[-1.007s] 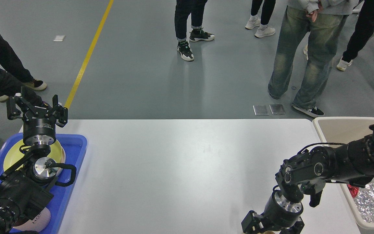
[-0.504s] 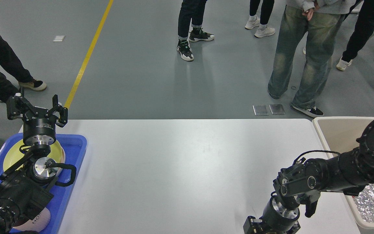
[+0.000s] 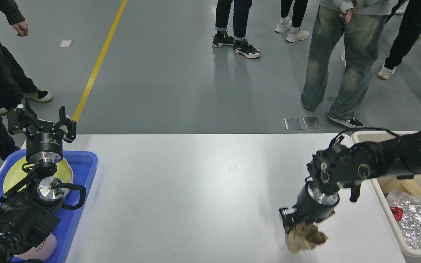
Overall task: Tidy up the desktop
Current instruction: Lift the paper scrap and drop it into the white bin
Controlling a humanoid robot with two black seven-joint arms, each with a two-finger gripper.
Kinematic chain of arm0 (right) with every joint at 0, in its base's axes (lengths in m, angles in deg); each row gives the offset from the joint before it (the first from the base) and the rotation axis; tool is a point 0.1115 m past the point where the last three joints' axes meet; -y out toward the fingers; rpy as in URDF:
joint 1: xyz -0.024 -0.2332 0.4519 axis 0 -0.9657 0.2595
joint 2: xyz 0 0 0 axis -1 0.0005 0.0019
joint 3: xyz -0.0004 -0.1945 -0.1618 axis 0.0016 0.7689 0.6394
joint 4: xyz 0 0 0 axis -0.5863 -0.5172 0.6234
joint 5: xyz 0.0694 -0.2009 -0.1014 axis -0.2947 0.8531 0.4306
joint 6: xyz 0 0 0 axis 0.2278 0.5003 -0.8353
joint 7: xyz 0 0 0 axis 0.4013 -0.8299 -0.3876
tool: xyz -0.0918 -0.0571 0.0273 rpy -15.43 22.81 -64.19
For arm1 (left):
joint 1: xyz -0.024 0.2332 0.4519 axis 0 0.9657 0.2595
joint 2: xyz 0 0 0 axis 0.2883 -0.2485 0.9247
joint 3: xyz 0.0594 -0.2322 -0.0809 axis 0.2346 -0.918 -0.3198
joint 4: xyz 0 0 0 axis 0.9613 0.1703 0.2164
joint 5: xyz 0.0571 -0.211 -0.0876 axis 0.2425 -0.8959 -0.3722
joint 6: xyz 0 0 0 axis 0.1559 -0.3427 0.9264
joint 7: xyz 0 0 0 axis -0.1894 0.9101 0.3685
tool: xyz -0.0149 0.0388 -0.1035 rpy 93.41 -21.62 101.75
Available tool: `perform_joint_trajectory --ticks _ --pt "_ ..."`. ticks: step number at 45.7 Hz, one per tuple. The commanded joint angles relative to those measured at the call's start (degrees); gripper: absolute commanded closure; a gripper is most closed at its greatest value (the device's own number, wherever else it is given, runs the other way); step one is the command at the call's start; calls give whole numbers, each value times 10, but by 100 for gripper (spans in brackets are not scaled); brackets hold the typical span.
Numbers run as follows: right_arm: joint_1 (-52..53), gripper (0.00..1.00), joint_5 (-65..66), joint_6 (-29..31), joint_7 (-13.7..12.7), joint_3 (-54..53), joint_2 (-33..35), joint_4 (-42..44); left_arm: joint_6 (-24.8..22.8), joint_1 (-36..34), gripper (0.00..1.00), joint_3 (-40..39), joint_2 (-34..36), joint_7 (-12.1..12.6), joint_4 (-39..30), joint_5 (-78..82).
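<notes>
The desktop is a large white tabletop, bare across its middle. My right gripper points down over the table's front right and is shut on a crumpled brown paper wad, held just above the surface. My left gripper is open and empty, raised above the far end of a blue tray at the table's left edge.
The blue tray holds a pale yellow plate and a pink object. A beige bin at the right edge holds crinkled silver wrapping and something red. Several people stand on the grey floor beyond the table.
My right arm has risen from the front edge and moved back, now holding the brown paper wad in view. My left arm has not moved. People on the floor have shifted.
</notes>
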Motion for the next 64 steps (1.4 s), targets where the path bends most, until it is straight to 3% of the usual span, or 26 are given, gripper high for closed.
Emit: perform_joint_trajectory --ticks 1,17,23,27,31,43,46,50,56,64 --pt "101 100 -1 10 0 -51 74 -1 0 0 4 1 0 0 0 0" --pt "294 100 -2 68 -1 -65 190 13 0 0 4 2 0 0 0 0" --pt "286 100 -3 60 -3 -56 230 63 0 0 4 1 1 0 -1 0" --pt "214 100 -3 48 -4 -55 250 105 0 0 4 2 1 0 0 0" --pt "115 100 -3 -3 -4 -59 259 162 0 0 4 1 1 0 0 0" --pt "-174 100 -3 -235 -3 -90 254 325 0 0 4 2 1 0 0 0" --pt "-230 67 -4 -291 -3 -121 253 348 0 0 4 2 1 0 0 0" --pt "-302 3 -23 -366 -3 -170 243 380 0 0 4 2 1 0 0 0" --pt "-388 0 -79 -424 -3 -218 197 441 0 -1 4 1 0 0 0 0" --pt "-430 0 -172 -428 -1 -244 168 491 0 0 4 2 0 0 0 0"
